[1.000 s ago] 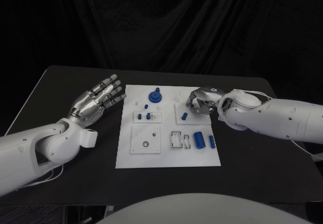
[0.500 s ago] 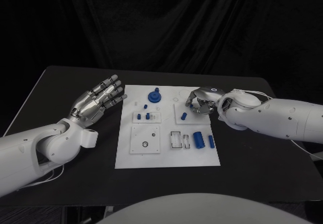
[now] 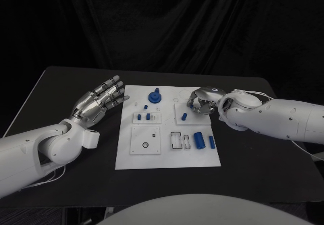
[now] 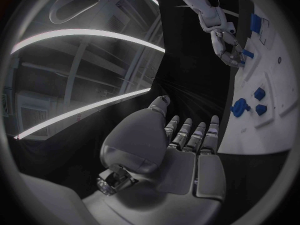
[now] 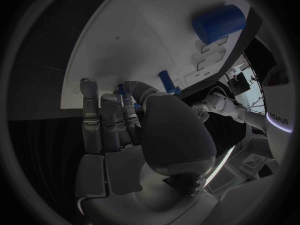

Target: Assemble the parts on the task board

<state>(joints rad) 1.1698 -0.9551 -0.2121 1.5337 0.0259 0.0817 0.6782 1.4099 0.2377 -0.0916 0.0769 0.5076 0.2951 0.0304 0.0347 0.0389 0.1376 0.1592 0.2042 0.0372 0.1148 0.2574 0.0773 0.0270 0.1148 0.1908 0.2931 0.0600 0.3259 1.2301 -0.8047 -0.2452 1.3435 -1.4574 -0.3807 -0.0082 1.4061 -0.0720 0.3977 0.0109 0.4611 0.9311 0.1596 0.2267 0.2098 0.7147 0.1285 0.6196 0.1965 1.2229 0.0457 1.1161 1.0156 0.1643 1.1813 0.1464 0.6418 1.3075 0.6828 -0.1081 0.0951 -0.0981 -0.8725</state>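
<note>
Task board [image 3: 169,159] mid-table, right hand [image 3: 203,104] curled over it

A black worktop [image 3: 74,93] with a matte surface stands before a black curtain [image 3: 169,33] that hangs in soft vertical folds and closes off the whole back of the scene. The worktop's far corners are rounded, and a thin pale line runs along its left edge. Through the left wrist view, long curved strip lights [image 4: 81,35] glow overhead among grey ceiling beams [image 4: 75,80], with an oval light fixture [image 4: 72,2] near them.
</note>
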